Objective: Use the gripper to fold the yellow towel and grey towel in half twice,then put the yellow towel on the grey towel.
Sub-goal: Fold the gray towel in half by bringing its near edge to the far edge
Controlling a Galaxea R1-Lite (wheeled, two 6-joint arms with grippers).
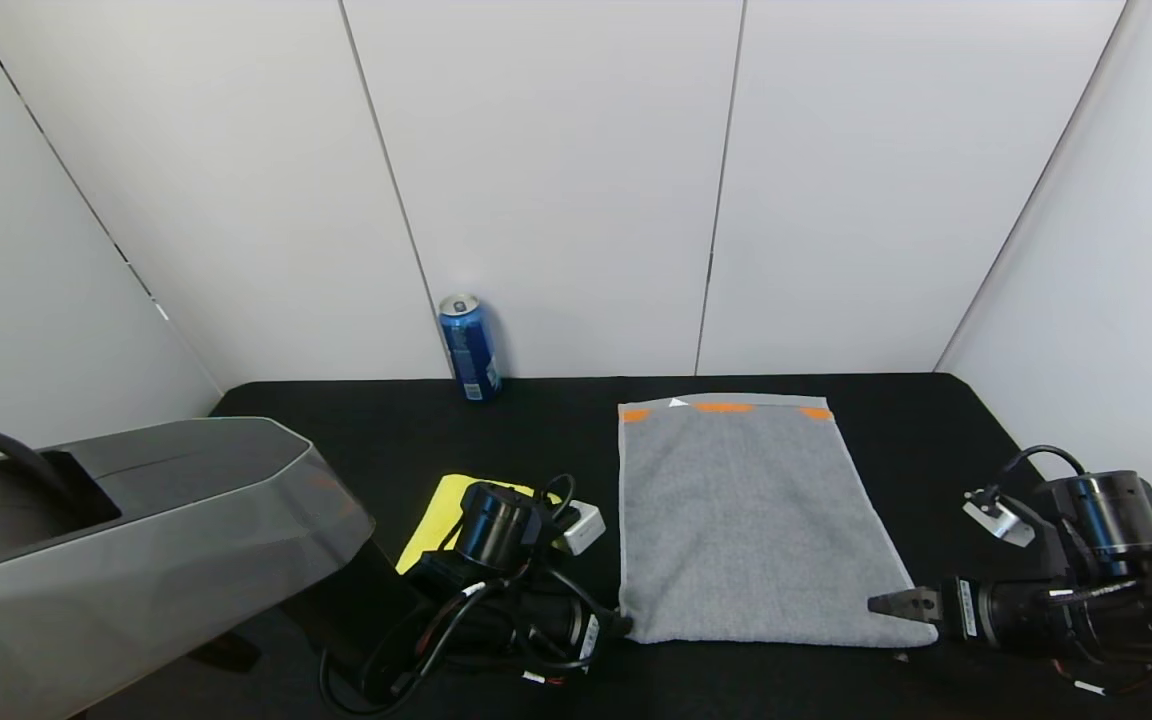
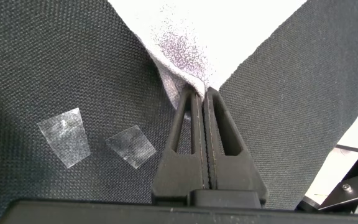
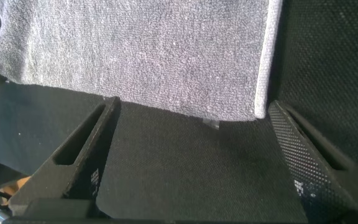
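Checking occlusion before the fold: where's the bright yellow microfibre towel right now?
Head view: the bright yellow microfibre towel lies on the black table, left of the grey terry towel, mostly hidden beneath the left arm, straight in front of the blue can.

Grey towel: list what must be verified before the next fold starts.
1. Left tool clamped on the near-left corner of the grey towel: ok.
2. Right tool open and lined up with the near-right corner: ok.
3. Right tool clamped on the towel: not ok, the edge lies only at its fingertips.
4. Grey towel lying flat on the table: ok.
5. Yellow towel fold state: cannot tell, partly hidden behind the left arm.
6. Blue can apart from the towel, by the back wall: ok.
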